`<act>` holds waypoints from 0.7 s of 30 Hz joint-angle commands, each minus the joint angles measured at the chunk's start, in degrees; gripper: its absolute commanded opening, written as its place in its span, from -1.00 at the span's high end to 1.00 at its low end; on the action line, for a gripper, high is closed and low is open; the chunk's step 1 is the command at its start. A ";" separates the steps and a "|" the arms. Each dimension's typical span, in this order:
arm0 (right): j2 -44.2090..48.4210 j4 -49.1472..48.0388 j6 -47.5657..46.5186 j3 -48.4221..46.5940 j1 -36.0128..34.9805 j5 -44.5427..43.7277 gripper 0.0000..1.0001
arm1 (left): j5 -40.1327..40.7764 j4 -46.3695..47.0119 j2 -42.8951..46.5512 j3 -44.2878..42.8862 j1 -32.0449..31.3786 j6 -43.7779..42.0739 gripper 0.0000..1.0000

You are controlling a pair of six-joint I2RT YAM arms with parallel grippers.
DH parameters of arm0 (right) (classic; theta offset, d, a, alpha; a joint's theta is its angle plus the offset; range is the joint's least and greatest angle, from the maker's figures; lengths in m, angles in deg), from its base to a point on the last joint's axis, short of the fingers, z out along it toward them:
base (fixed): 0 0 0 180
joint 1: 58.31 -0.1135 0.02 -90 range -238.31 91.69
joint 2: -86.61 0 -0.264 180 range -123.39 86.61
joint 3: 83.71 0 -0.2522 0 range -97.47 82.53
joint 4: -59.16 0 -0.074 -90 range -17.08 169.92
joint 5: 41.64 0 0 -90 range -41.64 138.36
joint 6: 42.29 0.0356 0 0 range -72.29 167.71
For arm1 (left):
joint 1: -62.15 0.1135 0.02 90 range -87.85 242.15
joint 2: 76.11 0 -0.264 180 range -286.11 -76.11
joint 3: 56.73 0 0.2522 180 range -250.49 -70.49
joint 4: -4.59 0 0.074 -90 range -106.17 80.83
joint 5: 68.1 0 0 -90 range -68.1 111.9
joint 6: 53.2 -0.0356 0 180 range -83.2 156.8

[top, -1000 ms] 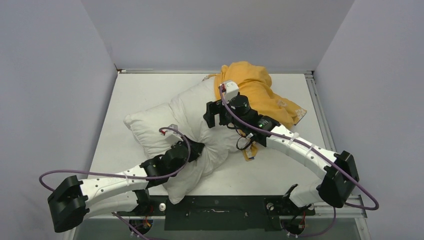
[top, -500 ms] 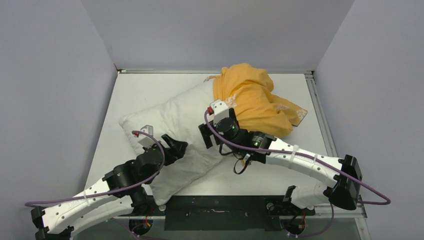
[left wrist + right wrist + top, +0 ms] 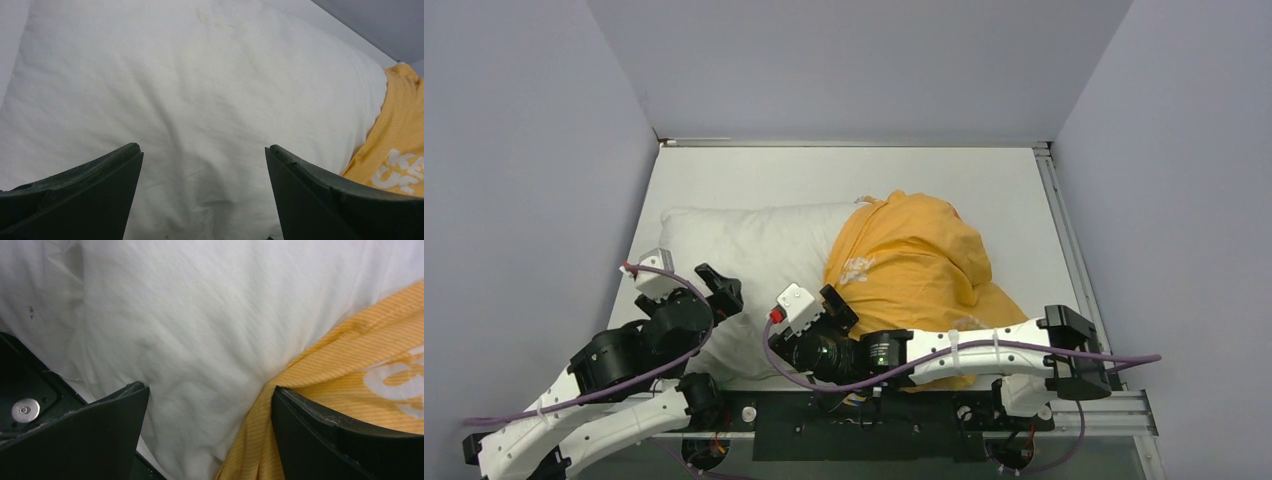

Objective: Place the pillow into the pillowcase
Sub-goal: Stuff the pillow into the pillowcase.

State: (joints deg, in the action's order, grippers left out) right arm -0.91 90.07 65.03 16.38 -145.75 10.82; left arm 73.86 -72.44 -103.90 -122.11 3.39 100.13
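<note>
The off-white pillow (image 3: 744,250) lies across the table, its left half bare. The orange-yellow pillowcase (image 3: 914,270) is bunched over its right half. My left gripper (image 3: 719,285) stands open at the pillow's near left corner. In the left wrist view, the left gripper (image 3: 202,147) has its jaws wide apart above the pillow (image 3: 200,75), with the pillowcase (image 3: 395,135) at the right. My right gripper (image 3: 836,308) is open at the near edge, where pillow and case meet. In the right wrist view, the right gripper (image 3: 210,387) spans the pillow (image 3: 200,315) and the hem of the pillowcase (image 3: 360,365).
Grey walls close in the white table (image 3: 724,180) on the left, back and right. A metal rail (image 3: 1064,230) runs along the right edge. The black base plate (image 3: 864,415) lies at the near edge and shows as the black base plate (image 3: 25,410) under the pillow's near side.
The left gripper let go of the pillow and opened. The right arm drew back toward the near edge. The pillow swung to lie crosswise and, with the pillowcase, came nearer.
</note>
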 commanded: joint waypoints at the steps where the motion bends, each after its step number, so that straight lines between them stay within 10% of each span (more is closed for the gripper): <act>1: 4.27 2.35 6.21 0.15 4.07 -1.76 -0.79 | 1.84 -3.53 -4.02 -3.70 0.05 -3.67 -0.95; 13: 7.51 3.45 0.27 7.12 40.63 11.92 -0.79 | -18.88 10.98 -12.80 0.16 8.68 -13.78 -0.92; 21: 11.10 9.58 -4.29 -2.40 44.78 17.92 -0.79 | -35.79 20.22 -10.32 6.36 19.92 -19.06 -0.92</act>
State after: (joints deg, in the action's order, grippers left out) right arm 5.73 92.74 63.39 17.37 -100.15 26.45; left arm 48.12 -60.33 -116.67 -116.56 20.46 85.33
